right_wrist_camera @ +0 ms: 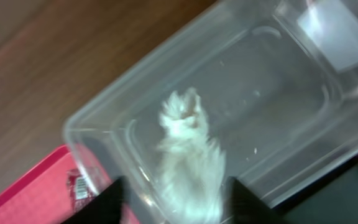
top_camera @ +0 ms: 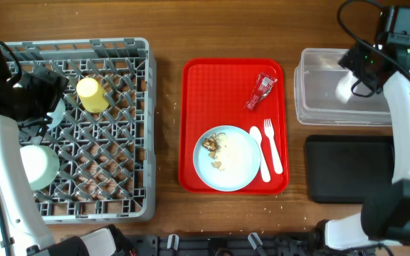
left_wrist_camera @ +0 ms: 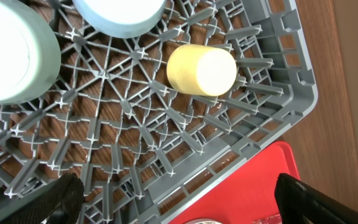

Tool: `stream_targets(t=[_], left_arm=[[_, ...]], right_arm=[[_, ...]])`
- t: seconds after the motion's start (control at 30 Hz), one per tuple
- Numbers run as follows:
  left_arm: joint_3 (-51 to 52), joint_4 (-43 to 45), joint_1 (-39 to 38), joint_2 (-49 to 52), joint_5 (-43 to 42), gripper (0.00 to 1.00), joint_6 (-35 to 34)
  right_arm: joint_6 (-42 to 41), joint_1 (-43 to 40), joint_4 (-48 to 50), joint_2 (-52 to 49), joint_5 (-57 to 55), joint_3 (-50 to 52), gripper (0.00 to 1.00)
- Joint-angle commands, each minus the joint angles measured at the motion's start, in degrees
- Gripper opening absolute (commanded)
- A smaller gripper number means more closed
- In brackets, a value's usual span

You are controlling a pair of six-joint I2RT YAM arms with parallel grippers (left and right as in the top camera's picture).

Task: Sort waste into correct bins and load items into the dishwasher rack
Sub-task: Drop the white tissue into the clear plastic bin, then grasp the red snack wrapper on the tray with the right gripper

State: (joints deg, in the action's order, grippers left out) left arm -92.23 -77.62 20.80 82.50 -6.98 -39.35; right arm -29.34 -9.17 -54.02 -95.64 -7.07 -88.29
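Left end effector (left_wrist_camera: 178, 185): fingers spread wide with nothing between them, hanging over the dishwasher rack (top_camera: 84, 48) well in from the rack's edge that faces the red tray (top_camera: 212, 92).
Cup (left_wrist_camera: 201, 70): yellow-green, in the rack just beyond the left fingers and roughly midway between them, tilted among the pegs with its closed base toward the wrist camera.
Bowls: both in the rack. One (left_wrist_camera: 8, 56) sits beyond the left-hand finger, and the other (left_wrist_camera: 120, 12) is farther out past the cup.
Right end effector (right_wrist_camera: 178, 186): fingers apart, poised over the clear tub (right_wrist_camera: 272, 106).
Paper wad (right_wrist_camera: 185, 143): white and blurred, between the right fingers with a gap showing beside it, so it is not pinched. It is within the tub's outline, but I cannot tell whether it rests on the floor.
Wrapper (top_camera: 262, 91): red and white, on the red tray, off to the left of the right end effector and apart from it.
Plate (top_camera: 237, 167): pale blue, on the red tray, between the two end effectors.
Food scraps (top_camera: 212, 144): brown crumbs on the plate, on its side toward the left end effector.
Spoon (top_camera: 260, 155): white, against the plate's rim on the side toward the right end effector.
Fork (top_camera: 271, 146): white, just beside the spoon.
Black tray (top_camera: 349, 169): on the bench (top_camera: 169, 28) just beside the tub, nearer the robot than the right end effector.
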Motion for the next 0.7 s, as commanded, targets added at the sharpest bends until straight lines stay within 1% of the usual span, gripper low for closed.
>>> stream_targets(t=[0.0, 0.03, 0.07, 0.1, 0.13, 0.17, 0.2, 0.23, 0.27, 0.3, 0.33, 0.37, 0.47, 0.57, 0.6, 0.67], left_arm=[[-0.52, 0.0, 0.26, -0.2, -0.02, 1.0, -0.35], [-0.52, 0.0, 0.26, -0.2, 0.0, 1.0, -0.35], [-0.52, 0.0, 0.26, -0.2, -0.02, 1.0, -0.35], [-0.52, 0.0, 0.26, -0.2, 0.0, 1.0, -0.35], [-0.52, 0.0, 0.26, -0.2, 0.0, 1.0, -0.35], [-0.52, 0.0, 0.26, -0.2, -0.02, 1.0, -0.35], [-0.52, 0.0, 0.26, -0.2, 0.0, 1.0, -0.35], [-0.52, 0.0, 0.26, -0.2, -0.02, 1.0, -0.35], [-0.52, 0.0, 0.26, -0.2, -0.02, 1.0, -0.35], [-0.52, 0.0, 0.26, -0.2, -0.02, 1.0, -0.35], [-0.52, 0.0, 0.26, -0.2, 0.0, 1.0, -0.35], [-0.52, 0.0, 0.26, -0.2, 0.0, 1.0, -0.35], [-0.52, 0.0, 0.26, -0.2, 0.0, 1.0, -0.35], [-0.52, 0.0, 0.26, -0.2, 0.0, 1.0, -0.35], [-0.52, 0.0, 0.26, -0.2, -0.02, 1.0, -0.35], [-0.52, 0.0, 0.26, -0.2, -0.02, 1.0, -0.35]], right_arm=[[5.7, 0.37, 1.05, -1.9, 17.88, 0.81, 1.0], [10.01, 0.7, 2.64, -1.88, 28.46, 0.81, 1.0], [16.04, 2.21, 4.96, -1.88, 42.69, 0.81, 1.0], [17.18, 3.91, 5.97, -1.88, 46.73, 0.81, 1.0], [16.79, 7.15, 6.62, -1.88, 45.72, 0.83, 1.0], [15.52, 10.08, 6.62, -1.99, 42.03, 0.83, 1.0], [13.16, 14.12, 6.45, -2.29, 34.93, 0.85, 1.0], [7.56, 19.47, 6.49, -3.15, 21.88, 1.31, 1.0], [-0.39, 24.55, 6.4, -4.76, 7.52, 2.32, 1.0], [-6.08, 27.76, 6.47, -6.56, 0.24, 3.37, 1.0], [-9.44, 29.75, 6.58, -8.41, -2.71, 4.04, 1.0], [-14.25, 32.17, 6.75, -13.14, -4.74, 4.33, 1.0], [-20.28, 32.06, 7.39, -21.53, -5.95, 4.33, 1.0], [-20.13, 30.82, 9.57, -26.75, -3.17, 4.33, 0.99], [-19.63, 30.67, 10.8, -27.71, -3.17, 4.33, 0.96], [-17.18, 30.51, 12.92, -27.85, -3.32, 4.33, 0.85]])
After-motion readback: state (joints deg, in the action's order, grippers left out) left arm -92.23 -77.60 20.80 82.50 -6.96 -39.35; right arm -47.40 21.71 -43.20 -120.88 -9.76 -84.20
